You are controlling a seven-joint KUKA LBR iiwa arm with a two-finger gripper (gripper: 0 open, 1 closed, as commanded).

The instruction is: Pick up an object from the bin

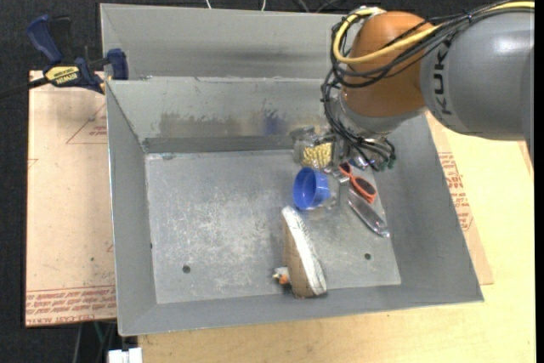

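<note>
Orange-handled tool (364, 193), long axis slanting lower-right

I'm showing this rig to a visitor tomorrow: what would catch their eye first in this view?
The arm's orange wrist cover stands out most, hanging over the far right of the bin. Just below it, a bright blue cup sits right of the floor's middle. A wooden brush lies toward the near wall.

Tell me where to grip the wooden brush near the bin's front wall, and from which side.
Grip the wooden brush across its narrow middle, coming straight down from above. It lies flat and long, with bare bin floor along both long sides, while its far end nears the blue cup.
</note>
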